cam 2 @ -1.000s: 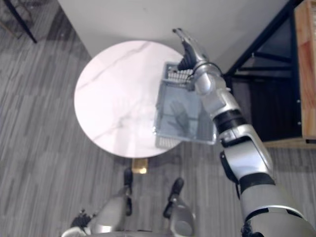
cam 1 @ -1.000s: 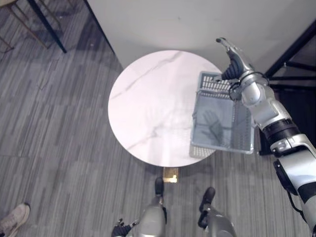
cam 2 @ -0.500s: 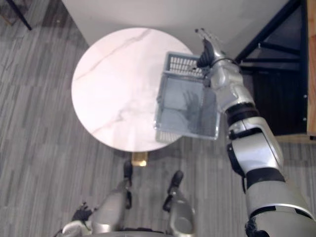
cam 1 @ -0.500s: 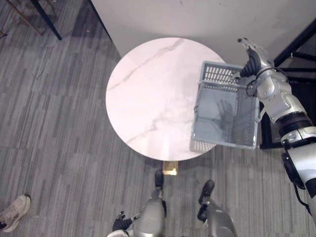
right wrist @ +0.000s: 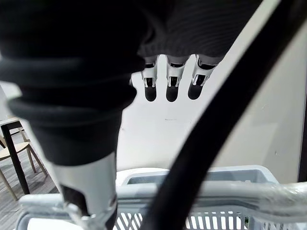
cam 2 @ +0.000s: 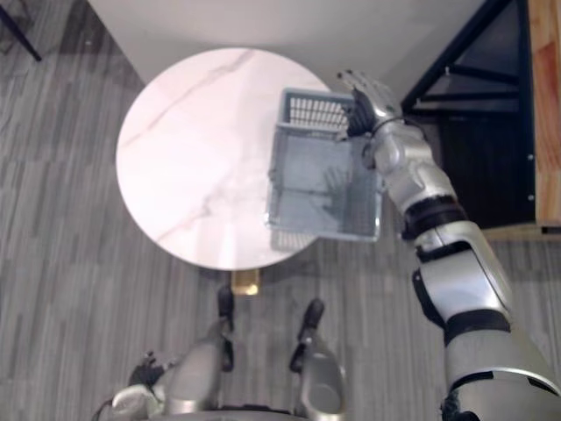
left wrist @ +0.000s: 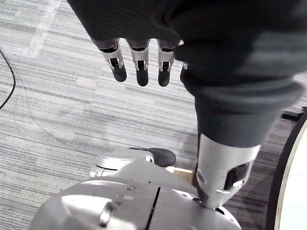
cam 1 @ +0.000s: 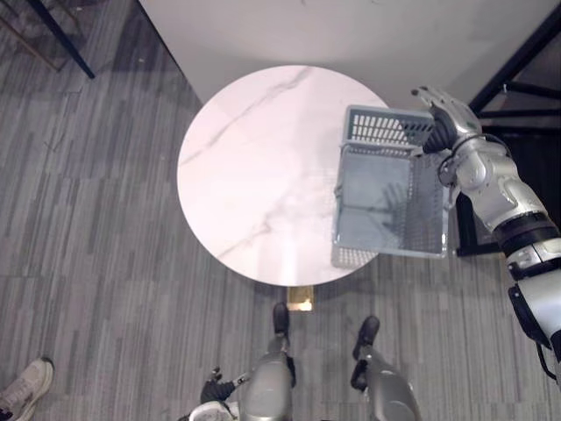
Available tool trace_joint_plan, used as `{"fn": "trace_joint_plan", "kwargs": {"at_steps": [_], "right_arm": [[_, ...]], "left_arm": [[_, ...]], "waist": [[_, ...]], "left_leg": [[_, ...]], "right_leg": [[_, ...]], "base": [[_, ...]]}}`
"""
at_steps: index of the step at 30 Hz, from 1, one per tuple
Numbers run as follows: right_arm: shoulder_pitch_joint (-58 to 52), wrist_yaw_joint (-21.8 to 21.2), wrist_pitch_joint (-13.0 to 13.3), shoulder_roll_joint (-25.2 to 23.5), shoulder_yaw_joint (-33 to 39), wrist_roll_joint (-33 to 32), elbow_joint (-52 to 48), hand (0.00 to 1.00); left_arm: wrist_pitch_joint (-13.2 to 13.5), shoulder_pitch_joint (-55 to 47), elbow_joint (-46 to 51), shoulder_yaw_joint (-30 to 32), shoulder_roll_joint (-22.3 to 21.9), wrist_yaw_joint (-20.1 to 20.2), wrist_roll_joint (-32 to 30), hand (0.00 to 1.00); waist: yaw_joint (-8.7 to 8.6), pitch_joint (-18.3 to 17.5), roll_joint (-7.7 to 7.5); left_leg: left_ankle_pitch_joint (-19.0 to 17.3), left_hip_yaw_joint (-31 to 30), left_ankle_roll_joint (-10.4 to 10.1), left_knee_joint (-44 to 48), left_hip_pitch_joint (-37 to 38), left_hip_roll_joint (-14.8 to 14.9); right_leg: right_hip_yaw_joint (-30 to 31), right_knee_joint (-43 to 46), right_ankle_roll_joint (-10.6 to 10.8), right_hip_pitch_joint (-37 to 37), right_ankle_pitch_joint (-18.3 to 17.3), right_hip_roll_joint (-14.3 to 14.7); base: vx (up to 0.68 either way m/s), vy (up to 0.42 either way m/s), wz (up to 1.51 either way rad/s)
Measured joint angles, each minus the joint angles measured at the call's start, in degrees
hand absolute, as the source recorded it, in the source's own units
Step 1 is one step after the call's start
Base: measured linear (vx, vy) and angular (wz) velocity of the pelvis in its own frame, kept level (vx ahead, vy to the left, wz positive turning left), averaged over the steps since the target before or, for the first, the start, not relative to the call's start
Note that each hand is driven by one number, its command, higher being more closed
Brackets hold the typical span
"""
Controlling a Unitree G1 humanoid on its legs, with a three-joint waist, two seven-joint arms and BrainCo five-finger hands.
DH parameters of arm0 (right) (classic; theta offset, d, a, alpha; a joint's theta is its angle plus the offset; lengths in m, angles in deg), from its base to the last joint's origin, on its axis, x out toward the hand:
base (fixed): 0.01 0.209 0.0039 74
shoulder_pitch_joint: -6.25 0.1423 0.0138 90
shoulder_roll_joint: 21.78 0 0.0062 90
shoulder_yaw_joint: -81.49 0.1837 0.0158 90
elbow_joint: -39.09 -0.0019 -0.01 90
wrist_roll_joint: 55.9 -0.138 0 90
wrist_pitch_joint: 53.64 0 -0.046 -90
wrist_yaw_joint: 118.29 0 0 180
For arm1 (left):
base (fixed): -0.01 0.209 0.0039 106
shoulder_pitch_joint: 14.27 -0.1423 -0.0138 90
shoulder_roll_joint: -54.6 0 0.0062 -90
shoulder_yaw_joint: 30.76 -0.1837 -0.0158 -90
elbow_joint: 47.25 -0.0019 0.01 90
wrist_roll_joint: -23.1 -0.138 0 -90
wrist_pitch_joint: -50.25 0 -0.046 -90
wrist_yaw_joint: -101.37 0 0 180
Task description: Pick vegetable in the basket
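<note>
The basket (cam 1: 379, 203) you are working with is grey plastic, rectangular, with slotted walls and a plain grey floor. It lies at the right side of the round white marble desk (cam 1: 254, 167), and its right side and near right corner hang out past the desk's edge over the grey striped floor (cam 1: 96, 219). You cannot tell from the head views whether it rests flat on the desk or is raised a little. Your right hand (cam 1: 441, 118) is at the basket's far right corner, fingers (right wrist: 170, 79) held straight and spread a little, pointing toward the pale wall (cam 1: 351, 35) and curled round nothing. Whether the palm touches the rim is hidden under the dark wrist cover. In the right wrist view the basket's pale rim runs along below the fingers, and a dark bar (right wrist: 216, 129) cuts diagonally across; what that bar is cannot be made out. Your left hand (left wrist: 138, 60) hangs low beside you over the floor, fingers straight and relaxed, holding nothing. A black frame (cam 1: 517, 66) stands just right of the desk, cut off by the picture's edge, with a wooden board (cam 2: 545, 105) beyond it. A person's shoe (cam 1: 24, 388) shows at the near left corner.
</note>
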Motion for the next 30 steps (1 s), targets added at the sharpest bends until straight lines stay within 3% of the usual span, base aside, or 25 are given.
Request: {"fn": "trace_joint_plan", "kwargs": {"at_steps": [14,30], "right_arm": [[-2.6,-1.3,1.3,0.6,-1.2,0.1,-2.5,0.00],[-1.9,-0.9,0.6,0.5,0.1,0.5,5.2,0.00]], "left_arm": [[0.0,0.0,0.0,0.3,0.4,0.0,-0.5,0.00],[0.8,0.4,0.1,-0.3,0.8,0.0,-0.4,0.00]], "waist": [[-0.22,0.0,-0.04],[-0.15,0.1,0.01]], "left_leg": [[0.2,1.4,-0.3,0.0,0.2,1.1],[1.3,-1.2,-0.6,-0.1,-2.7,1.3]], "right_leg": [[1.7,-0.1,-0.6,-0.8,0.5,1.2],[-0.4,-0.3,-0.8,-2.1,0.6,1.5]], "base": [[0.00,-0.003,-0.06],[0.01,0.000,0.06]]}}
